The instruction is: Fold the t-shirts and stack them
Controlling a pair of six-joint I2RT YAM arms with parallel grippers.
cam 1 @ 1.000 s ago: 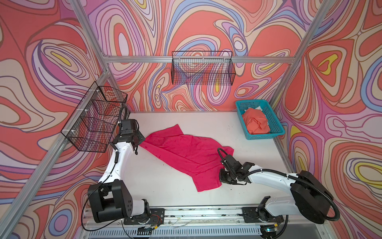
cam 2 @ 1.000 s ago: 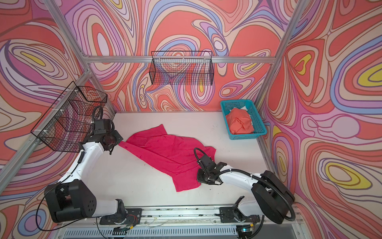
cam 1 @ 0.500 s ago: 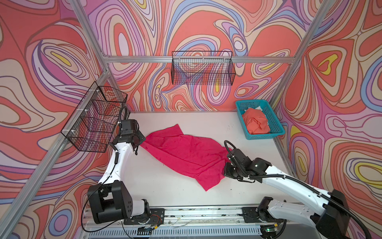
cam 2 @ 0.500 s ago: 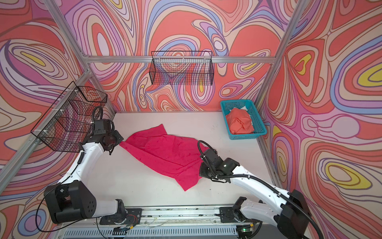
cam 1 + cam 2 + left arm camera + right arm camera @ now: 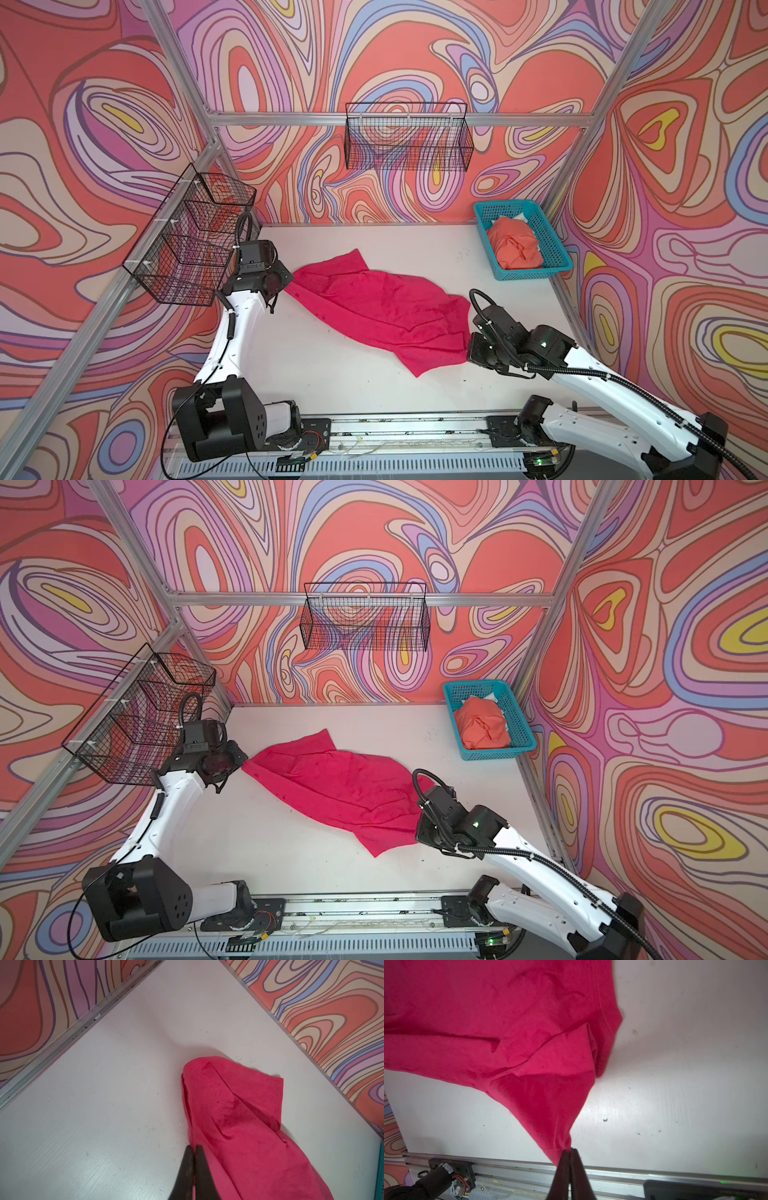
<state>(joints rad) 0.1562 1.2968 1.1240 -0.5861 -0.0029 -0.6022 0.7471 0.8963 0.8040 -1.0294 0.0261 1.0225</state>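
Magenta t-shirt (image 5: 374,311): wrinkled, dark-specked, stretched out diagonally, left of teal basket (image 5: 527,275), apart from it. Orange-coral t-shirt (image 5: 515,249): bunched heap inside that basket.

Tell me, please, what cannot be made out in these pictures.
- Left gripper and right gripper: in both top views their own wrists hide the tips; wrist views show them pinching the pink shirt.
- Orange shirt: bunched in the basket, top views; its shape is unreadable.
- Pink shirt's collar: lost in folds, every view.

One magenta t-shirt (image 5: 374,316), one orange t-shirt (image 5: 515,249), one teal basket (image 5: 530,274), two wire baskets (image 5: 409,141) and two robot arms (image 5: 241,328).
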